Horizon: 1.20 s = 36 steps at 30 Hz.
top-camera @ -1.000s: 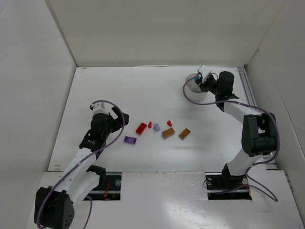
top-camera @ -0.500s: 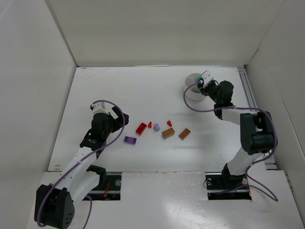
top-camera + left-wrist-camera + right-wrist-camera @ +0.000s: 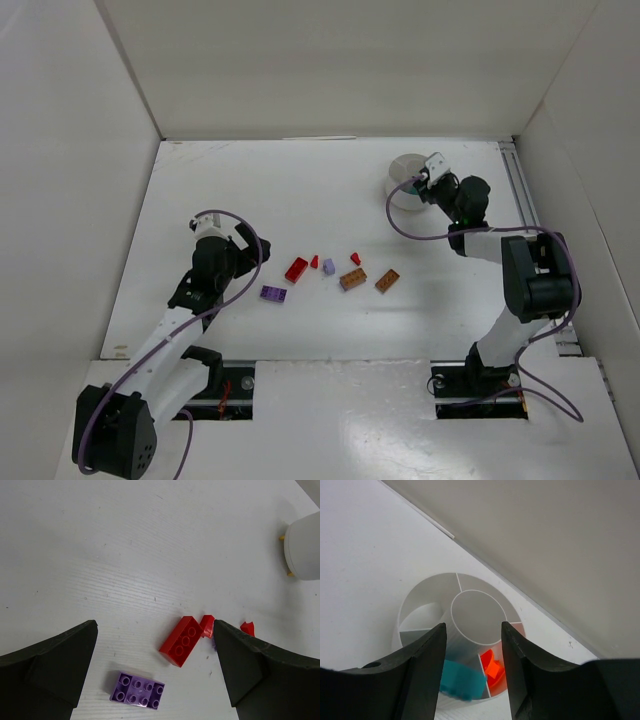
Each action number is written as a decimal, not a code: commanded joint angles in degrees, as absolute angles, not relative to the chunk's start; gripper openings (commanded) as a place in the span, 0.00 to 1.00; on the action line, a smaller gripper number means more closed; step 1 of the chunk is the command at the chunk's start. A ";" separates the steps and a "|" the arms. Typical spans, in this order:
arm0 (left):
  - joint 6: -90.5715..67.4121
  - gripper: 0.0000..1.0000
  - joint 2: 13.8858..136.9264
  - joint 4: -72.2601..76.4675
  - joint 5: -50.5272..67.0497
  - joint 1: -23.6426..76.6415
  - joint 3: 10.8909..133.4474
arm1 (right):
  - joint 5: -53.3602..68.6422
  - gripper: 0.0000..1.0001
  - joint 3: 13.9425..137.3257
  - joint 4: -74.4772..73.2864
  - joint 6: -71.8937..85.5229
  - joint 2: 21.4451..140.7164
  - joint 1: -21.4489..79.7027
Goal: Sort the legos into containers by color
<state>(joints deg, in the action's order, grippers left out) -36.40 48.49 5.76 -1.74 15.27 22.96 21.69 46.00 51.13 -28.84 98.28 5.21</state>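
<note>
Toward the far right corner of the table (image 3: 300, 190) sits the white tub (image 3: 403, 186), with the right gripper (image 3: 432, 172) over its near rim. That gripper's fingers are parted. A teal brick (image 3: 462, 679) lies between them over a wedge, with a gap on one side, so it is released rather than pinched. Orange pieces (image 3: 492, 667) lie in the neighbouring wedge. A purple cable (image 3: 398, 218) loops across the table just before the tub.

Midway along the table, nearer its near edge, the loose legos are strewn in a row: a purple brick (image 3: 273, 293), a red brick (image 3: 296, 269), a small red piece (image 3: 314, 262), a lilac piece (image 3: 328, 266), another red piece (image 3: 355, 258) and two brown bricks (image 3: 352, 280) (image 3: 387, 280). The left gripper (image 3: 240, 255) hangs left of them with its fingers spread wide and holding nothing. In its wrist view the purple and red bricks lie between the fingers.

The table is matte white with a faint grain. Plain white walls (image 3: 330, 70) close it on the left, far and right sides.
</note>
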 commanded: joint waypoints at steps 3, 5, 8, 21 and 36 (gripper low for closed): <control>-35.60 1.00 47.20 7.21 -1.67 15.03 24.87 | 22.94 0.55 45.27 56.07 -27.60 98.44 5.19; -35.60 1.00 46.59 6.59 -1.67 15.03 24.87 | 22.94 0.56 45.26 56.07 -27.60 98.44 5.19; -35.60 1.00 45.88 6.06 -1.15 15.03 24.87 | 23.99 0.58 44.74 56.07 -26.98 97.30 5.19; -32.08 1.00 51.32 5.98 6.33 24.41 27.77 | 20.21 1.00 43.69 23.77 -30.41 75.25 9.75; -37.79 1.00 67.67 1.33 -9.57 46.49 39.10 | 3.61 1.00 37.71 -12.47 -23.38 51.86 8.35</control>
<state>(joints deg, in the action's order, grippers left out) -35.83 66.19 2.24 -4.89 44.77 35.11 6.98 37.87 -3.29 -25.41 53.15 8.58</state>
